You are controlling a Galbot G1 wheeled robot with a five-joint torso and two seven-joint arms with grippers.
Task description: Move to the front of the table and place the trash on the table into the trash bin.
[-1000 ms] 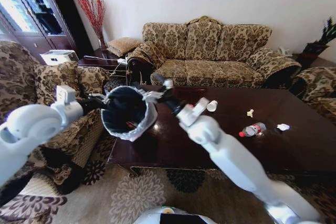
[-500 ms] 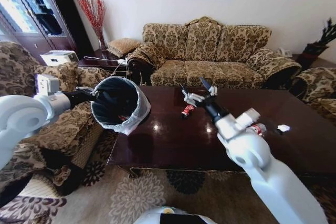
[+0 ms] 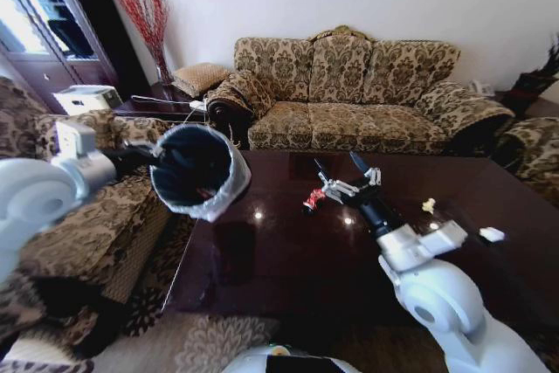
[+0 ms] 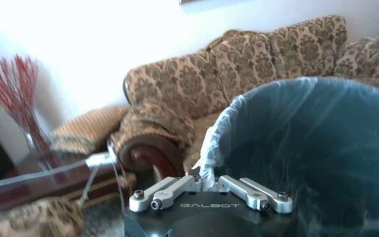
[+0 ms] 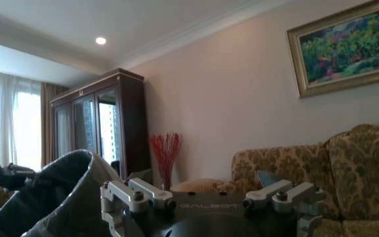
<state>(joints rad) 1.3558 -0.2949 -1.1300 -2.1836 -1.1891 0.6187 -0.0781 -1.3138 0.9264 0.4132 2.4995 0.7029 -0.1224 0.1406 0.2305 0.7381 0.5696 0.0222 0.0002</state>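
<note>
Fingers of the right gripper (image 3: pixel 342 171) stand spread and bare above the table (image 3: pixel 288 259), a red wrapper (image 3: pixel 313 199) lying on the wood just beside and below their tips. Left gripper (image 4: pixel 206 183) pinches the trash bin (image 3: pixel 198 169) rim, holding it tilted in the air by the table's left end.

The table (image 3: pixel 288 259) is dark reddish wood, polished so glossy that it mirrors the ceiling lights. The bin (image 3: pixel 194 172) looks like matt black plastic, lined with a thin, translucent white plastic bag (image 4: pixel 255 108) that wrinkles over its rim. The left gripper (image 4: pixel 209 190) has brushed metal links on a smooth black body; the right gripper (image 3: pixel 342 174) shows the same bare metal. The robot's arm shells are smooth, slightly shiny white plastic. The sofa (image 3: pixel 349 93) is woven patterned cloth. A red wrapper (image 3: pixel 313 200) on the wood looks shiny.
</note>
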